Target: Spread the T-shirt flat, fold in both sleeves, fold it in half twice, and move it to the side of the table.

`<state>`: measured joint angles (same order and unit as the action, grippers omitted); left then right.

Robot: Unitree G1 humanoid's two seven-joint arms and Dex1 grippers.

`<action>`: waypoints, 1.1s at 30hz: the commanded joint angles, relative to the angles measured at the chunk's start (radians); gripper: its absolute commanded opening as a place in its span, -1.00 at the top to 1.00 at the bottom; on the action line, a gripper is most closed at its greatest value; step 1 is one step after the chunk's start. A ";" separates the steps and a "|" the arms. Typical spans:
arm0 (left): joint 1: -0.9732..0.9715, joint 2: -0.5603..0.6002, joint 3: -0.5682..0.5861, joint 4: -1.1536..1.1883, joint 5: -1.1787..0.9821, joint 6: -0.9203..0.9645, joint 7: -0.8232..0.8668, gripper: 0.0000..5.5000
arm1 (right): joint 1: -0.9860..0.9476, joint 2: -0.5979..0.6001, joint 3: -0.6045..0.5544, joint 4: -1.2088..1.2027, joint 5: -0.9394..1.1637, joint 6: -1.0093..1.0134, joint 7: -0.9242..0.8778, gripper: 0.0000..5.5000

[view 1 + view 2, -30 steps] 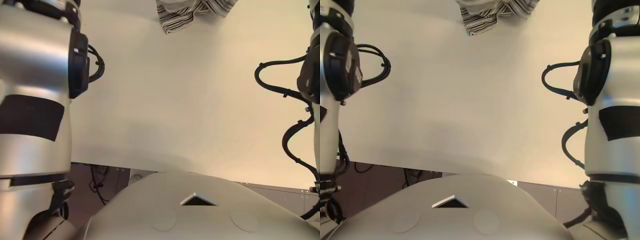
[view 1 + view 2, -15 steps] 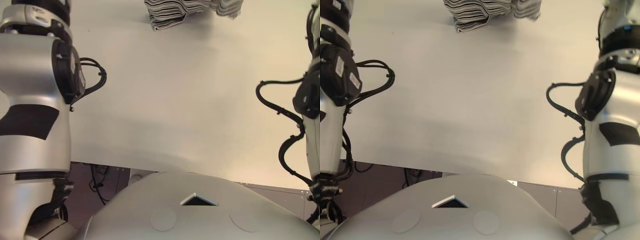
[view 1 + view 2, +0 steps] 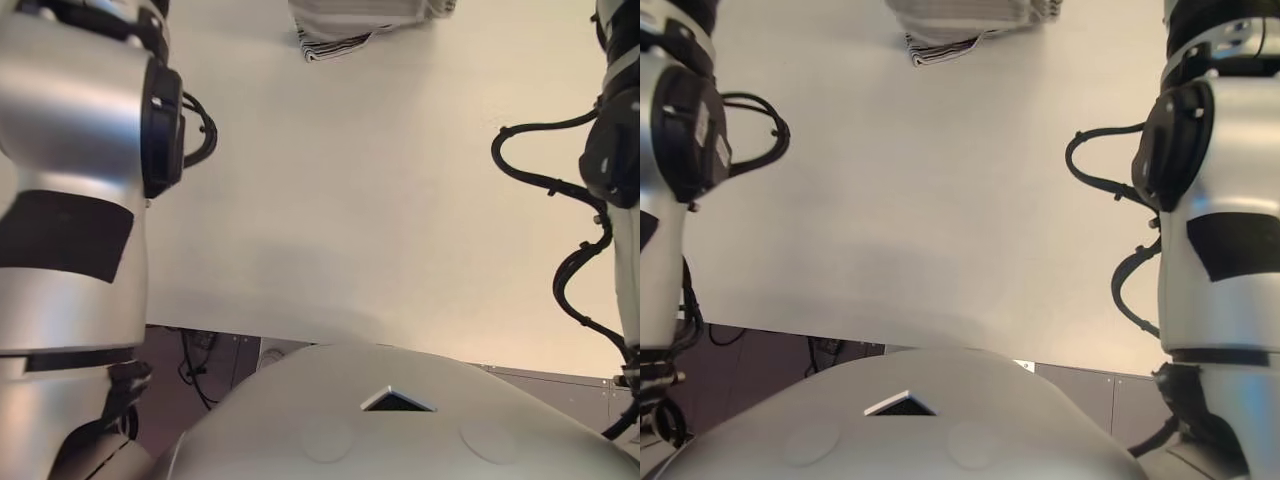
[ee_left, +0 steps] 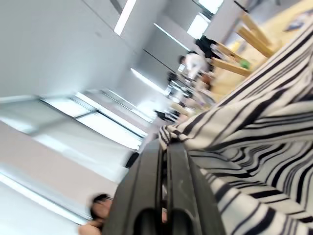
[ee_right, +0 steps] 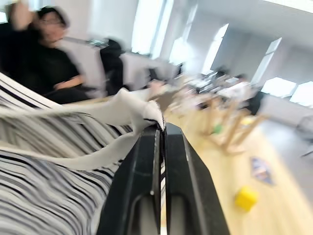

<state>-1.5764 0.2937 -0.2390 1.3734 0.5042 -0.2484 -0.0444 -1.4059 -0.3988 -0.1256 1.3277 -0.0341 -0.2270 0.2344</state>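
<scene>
At the far edge of the surface, I am seeing the striped T-shirt held up bunched, left pincer and right pincer each clamping shut on a thin edge; I am judging either pinch is risking slipping, dropping it crumpled

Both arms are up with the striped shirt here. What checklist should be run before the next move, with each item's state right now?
1. Left gripper shut on the T-shirt: ok, striped fabric is pinched between its closed fingers.
2. Right gripper shut on the T-shirt: ok, a fabric edge is pinched at its tip.
3. T-shirt spread flat: not ok, it is bunched up at the far end of the table.
4. Sleeves located: cannot tell, the folds hide the shirt's shape.
5. Lower edge of the T-shirt resting on the table: cannot tell from the head views.
</scene>
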 commanded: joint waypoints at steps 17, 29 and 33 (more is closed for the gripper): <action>1.066 0.485 0.057 -1.292 -1.209 0.585 -1.449 0.98 | 1.250 -0.300 0.058 -1.374 0.680 0.515 0.965 1.00; 1.472 0.679 0.006 -1.694 -0.970 0.466 -1.418 0.98 | 1.574 -0.457 0.199 -1.820 0.458 0.585 1.022 1.00; 1.541 0.686 -0.056 -1.620 -0.783 0.309 -1.409 0.98 | 1.626 -0.512 0.203 -1.900 0.484 0.663 1.007 1.00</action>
<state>-0.0837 0.9427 -0.2583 -0.2596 -0.3850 0.1391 -1.4495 0.1897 -0.8528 0.0669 -0.4897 0.4421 0.3786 1.2418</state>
